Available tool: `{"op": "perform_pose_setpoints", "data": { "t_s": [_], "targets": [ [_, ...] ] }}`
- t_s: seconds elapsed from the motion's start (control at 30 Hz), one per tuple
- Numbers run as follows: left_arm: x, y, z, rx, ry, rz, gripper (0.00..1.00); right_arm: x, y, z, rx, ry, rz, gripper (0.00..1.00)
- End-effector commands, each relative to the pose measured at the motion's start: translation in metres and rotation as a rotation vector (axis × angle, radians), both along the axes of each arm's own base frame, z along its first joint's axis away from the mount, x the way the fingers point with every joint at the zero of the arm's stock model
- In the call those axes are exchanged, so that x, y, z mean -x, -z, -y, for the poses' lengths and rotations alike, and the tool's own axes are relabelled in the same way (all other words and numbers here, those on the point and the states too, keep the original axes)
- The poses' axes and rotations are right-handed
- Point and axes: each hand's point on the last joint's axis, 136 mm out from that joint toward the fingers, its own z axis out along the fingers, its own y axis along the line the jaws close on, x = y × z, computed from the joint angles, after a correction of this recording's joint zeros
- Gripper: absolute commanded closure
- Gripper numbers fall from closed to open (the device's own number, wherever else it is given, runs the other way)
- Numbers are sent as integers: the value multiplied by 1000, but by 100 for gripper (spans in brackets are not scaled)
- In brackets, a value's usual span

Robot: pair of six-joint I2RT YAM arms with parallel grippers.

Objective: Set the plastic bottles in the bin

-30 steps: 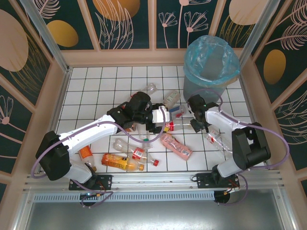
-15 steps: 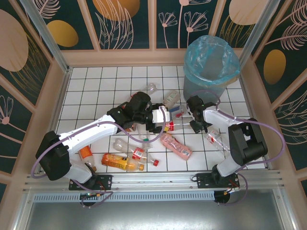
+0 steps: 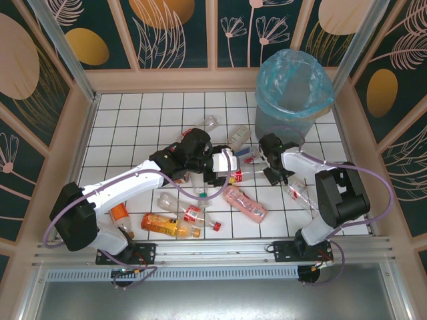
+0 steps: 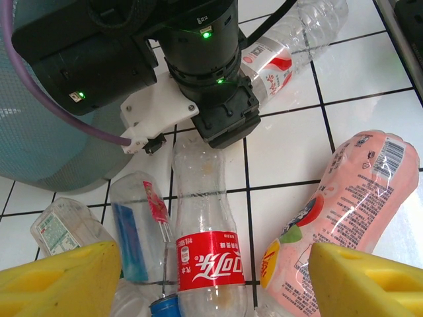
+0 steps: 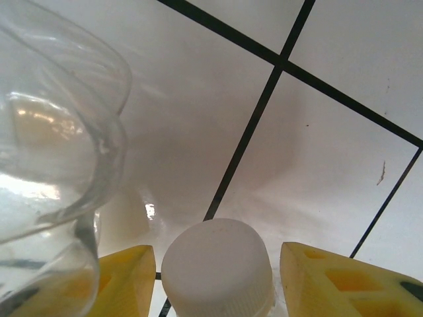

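Plastic bottles (image 3: pixel 193 214) lie loose on the white tiled table (image 3: pixel 133 127), from the middle to the near side. Pink bottle (image 3: pixel 245 204) near centre, orange bottles (image 3: pixel 168 226) near left, clear bottle (image 3: pixel 300 193) near right, more clear ones just far of centre. Bin (image 3: pixel 277 123) stands upright in the far right corner, blue liner over its rim, apart from the bottles.

Left gripper (image 3: pixel 230 167) is mid-table. In its wrist view the yellow fingers (image 4: pixel 59 277) are spread wide and hold nothing. A red-label clear bottle (image 4: pixel 205 264) lies between them, untouched, with the pink bottle just right of it.

Right gripper (image 3: pixel 275 175) is just right of the left one, on the near side of the bin, pointing down at the tiles. Its fingers (image 5: pixel 330 284) stand either side of a white cap (image 5: pixel 218 271), thin gaps on both sides, not clamped.
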Motion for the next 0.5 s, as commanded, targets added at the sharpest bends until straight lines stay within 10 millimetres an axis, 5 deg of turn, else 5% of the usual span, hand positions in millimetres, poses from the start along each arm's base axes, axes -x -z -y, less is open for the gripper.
{"op": "perform_pose_setpoints", "data": {
  "t_s": [0.0,0.47],
  "targets": [
    [3,3,0,-6,2,-12,25,-3,-3,4,18,7,15,49],
    [5,-12,3,28,16,5,25,0,-30,3,-9,8,76,67]
  ]
}}
